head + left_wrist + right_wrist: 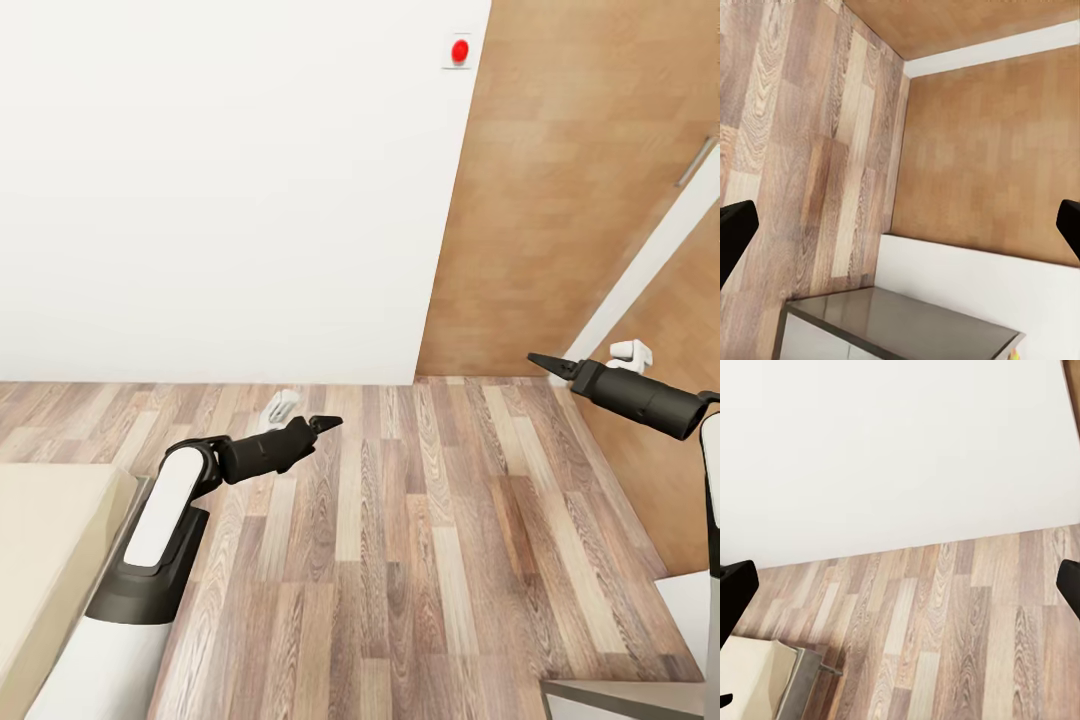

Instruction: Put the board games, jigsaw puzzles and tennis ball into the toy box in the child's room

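My left gripper (327, 423) hangs over the wood plank floor (420, 520), open and holding nothing; its fingertips (735, 236) sit wide apart in the left wrist view. My right gripper (546, 362) points left, toward the white wall and the floor, also open and empty, with its fingertips (735, 589) far apart. A corner of the table (615, 697) shows at the bottom right, and its dark grey top (900, 315) appears in the left wrist view. The board games, jigsaw puzzles, tennis ball and toy box are out of view.
A white wall (220, 180) stands straight ahead with a red button plate (459, 50) high up. A wooden door (560, 200) and white frame strip (650, 265) are on the right. The bed corner (50, 540) lies at the lower left.
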Robot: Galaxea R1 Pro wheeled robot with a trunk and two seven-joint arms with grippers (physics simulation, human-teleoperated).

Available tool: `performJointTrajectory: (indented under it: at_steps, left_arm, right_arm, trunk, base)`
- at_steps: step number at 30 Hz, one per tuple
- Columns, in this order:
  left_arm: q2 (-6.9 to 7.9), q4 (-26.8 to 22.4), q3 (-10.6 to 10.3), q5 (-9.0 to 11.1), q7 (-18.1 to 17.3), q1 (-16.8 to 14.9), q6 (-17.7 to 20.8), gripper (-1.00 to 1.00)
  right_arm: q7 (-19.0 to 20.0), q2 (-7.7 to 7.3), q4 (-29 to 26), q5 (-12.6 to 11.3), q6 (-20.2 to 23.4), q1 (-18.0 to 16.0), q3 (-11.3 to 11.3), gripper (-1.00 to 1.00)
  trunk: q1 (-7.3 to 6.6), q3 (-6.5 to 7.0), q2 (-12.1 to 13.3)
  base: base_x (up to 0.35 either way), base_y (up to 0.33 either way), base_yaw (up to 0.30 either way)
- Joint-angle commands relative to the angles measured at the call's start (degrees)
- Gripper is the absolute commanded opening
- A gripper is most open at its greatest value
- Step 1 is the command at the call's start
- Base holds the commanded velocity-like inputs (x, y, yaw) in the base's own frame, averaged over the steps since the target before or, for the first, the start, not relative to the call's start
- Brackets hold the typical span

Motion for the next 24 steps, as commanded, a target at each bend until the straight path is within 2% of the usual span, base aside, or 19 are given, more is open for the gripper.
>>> performJointTrajectory:
  at_steps: [1,6,13,24]
  left_arm:
    - [-0.02,0.0,0.0,0.6,0.6,0.0,0.1,1.0]
    - [0.01,0.0,0.8,0.6,0.6,0.0,0.1,1.0]
    - [0.04,0.0,3.2,0.6,0.6,0.0,0.1,1.0]
    - [0.05,0.0,4.3,0.5,0.6,0.0,0.1,1.0]
  right_arm:
    - [0.6,0.0,0.0,0.5,0.2,-0.1,-0.1,1.0]
    - [0.6,0.1,0.0,0.5,0.2,-0.1,0.0,1.0]
    - [0.6,0.18,0.0,0.5,0.2,-0.1,0.1,1.0]
    - [0.6,0.32,0.0,0.5,0.2,-0.1,0.1,1.0]
  trunk:
    - [0.04,0.01,-0.1]
    - [0.04,0.47,-0.1]
    - [0.04,1.11,-0.1]
    - [0.04,2.13,-0.1]
  base:
    - [0.0,0.0,0.0]
    - [0.0,0.0,0.0]
    - [0.0,0.0,0.0]
    - [0.0,0.0,0.0]
